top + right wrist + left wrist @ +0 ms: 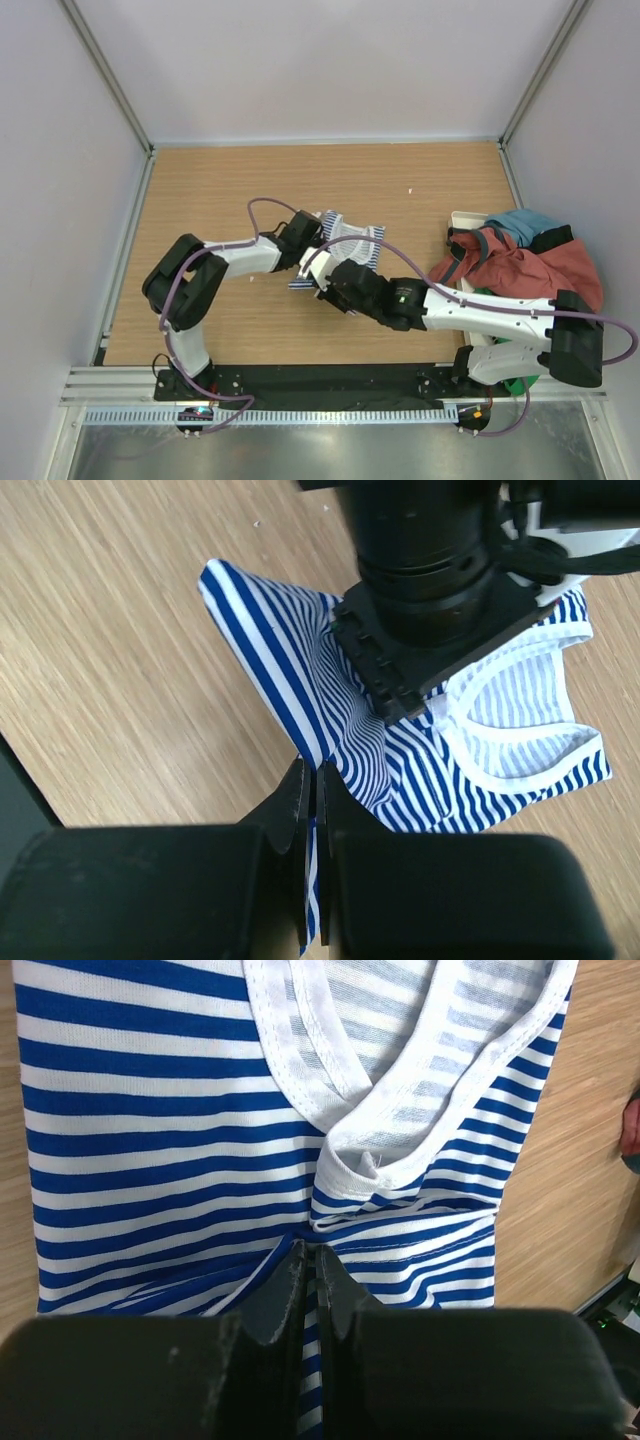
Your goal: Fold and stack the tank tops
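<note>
The left arm is reaching from the left side of the wooden tabletop toward its middle. The left end effector is pressing its fingers together on a raised fold of the striped tank top. In the left wrist view a narrow strip of blue-and-white cloth is showing between the two fingers.

The striped tank top is sitting near the middle of the tabletop, bunched rather than flat. Its white-trimmed neckline and armhole are facing up on the side away from the pinch. One striped corner is lying on the bare wood, and the cloth is rising in taut pleats toward both pinch points.

Just beside the left end effector, on the near side, the right end effector is also closing tightly. It is pinching an edge of the same striped tank top, and a thin band of stripes is running down between its fingers. The two are gripping the garment close together.

Further right, well apart from the striped garment, the rust-red tank top is lying heaped at the right edge of the tabletop, with its dark grey-blue trim showing. A teal cloth is resting against its far side. A green cloth is showing beneath the right arm near the front edge.
</note>
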You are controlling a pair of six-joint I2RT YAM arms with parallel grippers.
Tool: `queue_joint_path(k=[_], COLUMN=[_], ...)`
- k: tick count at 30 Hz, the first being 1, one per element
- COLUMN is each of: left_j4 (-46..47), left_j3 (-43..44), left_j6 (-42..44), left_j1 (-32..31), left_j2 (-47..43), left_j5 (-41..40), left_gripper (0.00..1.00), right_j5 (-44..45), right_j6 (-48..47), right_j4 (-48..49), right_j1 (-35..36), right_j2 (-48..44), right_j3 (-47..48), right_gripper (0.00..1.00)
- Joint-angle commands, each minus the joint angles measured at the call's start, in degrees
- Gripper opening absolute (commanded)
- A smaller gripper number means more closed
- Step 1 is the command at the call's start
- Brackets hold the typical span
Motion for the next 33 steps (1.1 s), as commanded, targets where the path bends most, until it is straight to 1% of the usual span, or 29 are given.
queue_joint_path(k=[1,3,7,10,11,14,17,21,24,29,33], left_j4=[-2.46,-3.6,-6.15,-8.34,-9.57,-8.8,-8.97,-10.28,-12.13,-13.18,-14.24], left_j3=[-3.43,-4.83,-8.17,-12.04,-13.18,-19.94,-22.06,-21.46,-19.35,-16.71,-16.18], left_j6=[2.39,2.22,0.99,-1.29,-2.08,-5.51,-6.05,-4.82,-3.41,-1.3,-0.25], left_j1=[-0.11,-0.11,-0.11,-0.11,-0.11,-0.2,-0.55,-0.46,-0.11,3.4,5.42], left_j2=[-3.05,-4.55,-8.76,-13.77,-17.26,-23.77,-27.04,-29.68,-30.04,-30.74,-31.62], left_j5=[-3.57,-5.14,-8.57,-11.82,-14.36,-14.74,-14.47,-15.43,-15.79,-12.8,-12.62], left_gripper=[0.08,0.09,0.09,0.09,0.09,0.1,0.13,0.22,0.26,0.26,0.26], right_j5=[-6.3,-7.45,-13.07,-15.53,-18.59,-23.52,-27.04,-29.25,-30.22,-31.01,-30.75], right_j6=[0.15,-0.2,-0.38,-0.55,-0.73,-1.25,-1.78,-2.57,-3.01,-3.71,-4.15], right_j4=[-1.77,-2.3,-1.42,-0.37,-0.1,-0.01,-0.27,-2.73,-4.49,-5.9,-6.86], right_j1=[-1.53,-1.54,-1.62,-1.63,-1.54,-1.45,-1.54,-1.45,-1.54,-1.45,-1.45], right_j2=[-2.44,-2.35,-2.27,-1.56,-1.3,0.02,0.72,2.3,3.27,2.22,1.08], right_j3=[3.72,4.07,3.2,2.76,2.84,3.54,4.51,7.14,8.11,8.2,8.55], right_gripper=[0.01,0.01,0.01,0.01,0.01,0.01,0.01,0.01,0.01,0.01,0.01])
